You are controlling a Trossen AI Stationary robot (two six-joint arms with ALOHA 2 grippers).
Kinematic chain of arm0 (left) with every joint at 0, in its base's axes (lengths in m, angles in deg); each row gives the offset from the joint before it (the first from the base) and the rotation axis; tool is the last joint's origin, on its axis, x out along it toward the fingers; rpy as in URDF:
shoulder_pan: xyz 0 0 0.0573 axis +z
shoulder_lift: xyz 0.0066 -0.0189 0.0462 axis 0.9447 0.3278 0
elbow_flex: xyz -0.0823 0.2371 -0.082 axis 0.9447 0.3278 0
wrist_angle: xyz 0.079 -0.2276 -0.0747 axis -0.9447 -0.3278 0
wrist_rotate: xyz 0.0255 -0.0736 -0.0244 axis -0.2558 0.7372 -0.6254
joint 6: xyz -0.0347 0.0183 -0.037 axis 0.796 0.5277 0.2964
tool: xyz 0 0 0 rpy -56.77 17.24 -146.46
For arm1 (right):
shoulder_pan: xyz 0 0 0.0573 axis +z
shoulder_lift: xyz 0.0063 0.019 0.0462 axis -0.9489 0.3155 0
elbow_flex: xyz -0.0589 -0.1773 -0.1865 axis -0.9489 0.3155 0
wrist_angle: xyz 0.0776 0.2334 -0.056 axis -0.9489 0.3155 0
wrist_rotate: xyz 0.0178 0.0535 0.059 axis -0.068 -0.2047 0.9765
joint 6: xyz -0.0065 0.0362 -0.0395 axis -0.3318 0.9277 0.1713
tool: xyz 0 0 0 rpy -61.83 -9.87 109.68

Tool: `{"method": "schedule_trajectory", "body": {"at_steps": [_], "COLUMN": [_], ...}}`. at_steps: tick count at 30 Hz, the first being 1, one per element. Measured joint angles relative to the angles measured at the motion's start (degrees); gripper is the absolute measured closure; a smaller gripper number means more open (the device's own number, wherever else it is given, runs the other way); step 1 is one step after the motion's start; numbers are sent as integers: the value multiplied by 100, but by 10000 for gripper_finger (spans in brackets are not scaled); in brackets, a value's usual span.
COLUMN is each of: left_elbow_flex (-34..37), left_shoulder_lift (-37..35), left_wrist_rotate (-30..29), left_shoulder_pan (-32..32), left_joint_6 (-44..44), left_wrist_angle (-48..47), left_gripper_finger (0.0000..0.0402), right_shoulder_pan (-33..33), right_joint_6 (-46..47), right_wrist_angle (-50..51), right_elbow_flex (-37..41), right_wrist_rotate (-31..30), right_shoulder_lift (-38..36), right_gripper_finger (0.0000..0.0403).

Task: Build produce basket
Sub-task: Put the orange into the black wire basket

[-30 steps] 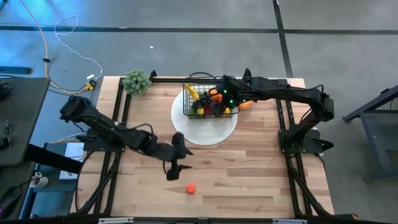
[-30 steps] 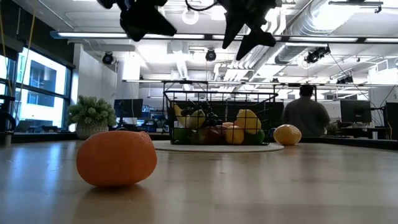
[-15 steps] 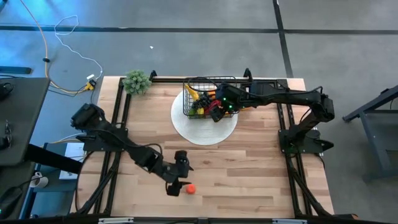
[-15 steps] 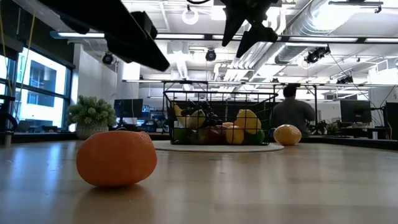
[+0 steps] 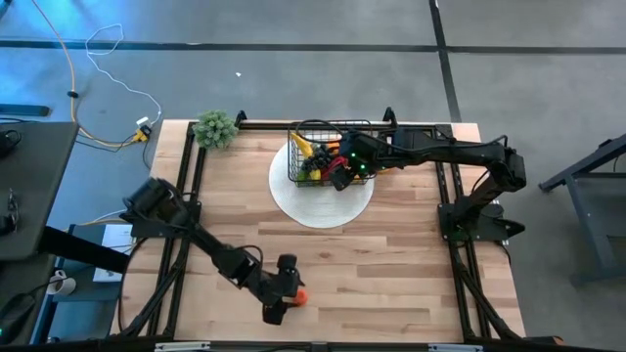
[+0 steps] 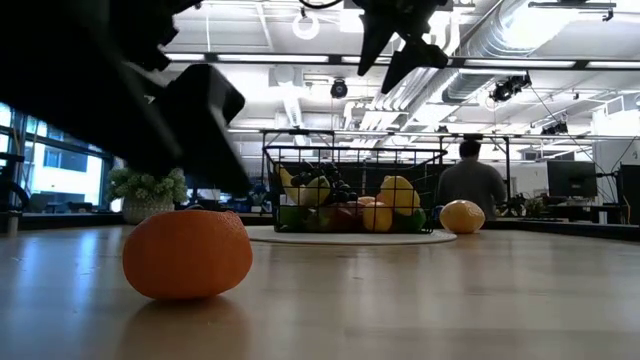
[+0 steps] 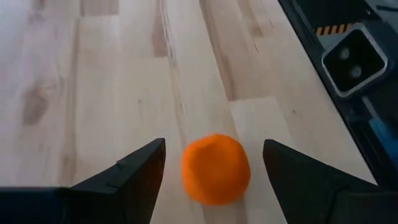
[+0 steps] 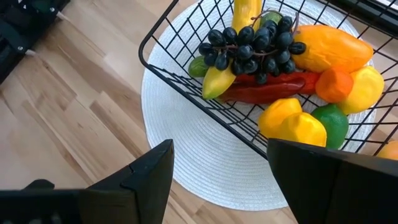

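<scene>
Near the table's front edge the left gripper (image 7: 214,163) brackets the small round orange toy fruit (image 7: 216,168), fingers apart and not yet closed, well apart from the black wire-mesh basket (image 5: 329,156); likely next: lower, close, carry; right gripper (image 8: 217,163) hovers spread over the basket.

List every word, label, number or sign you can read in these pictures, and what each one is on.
No readable text anywhere.
Yellow-and-black hazard stripes, a sign without words, mark the dark frame beside the table in the left wrist view.
The screens in the room behind are too far off to read.
The orange, the basket and the plate carry no labels.
</scene>
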State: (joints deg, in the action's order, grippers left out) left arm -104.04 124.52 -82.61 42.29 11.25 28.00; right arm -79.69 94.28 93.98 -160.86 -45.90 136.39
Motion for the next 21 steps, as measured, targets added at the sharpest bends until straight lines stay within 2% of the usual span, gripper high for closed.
{"method": "schedule_trajectory", "body": {"at_steps": [15,21], "left_elbow_flex": [1,2], "left_shoulder_lift": [443,457], "left_wrist_rotate": [55,-19], "left_shoulder_pan": [-57,-57], "left_joint_6": [173,95], "left_wrist_angle": [210,200], "left_gripper_finger": [142,182], "right_shoulder_pan": [109,213], "right_joint_6": [105,119], "right_wrist_angle": [81,159], "right_elbow_flex": [2,2], "right_wrist_rotate": [-9,-58], "right_shoulder_lift": [0,0], "right_gripper_finger": [165,165]}}
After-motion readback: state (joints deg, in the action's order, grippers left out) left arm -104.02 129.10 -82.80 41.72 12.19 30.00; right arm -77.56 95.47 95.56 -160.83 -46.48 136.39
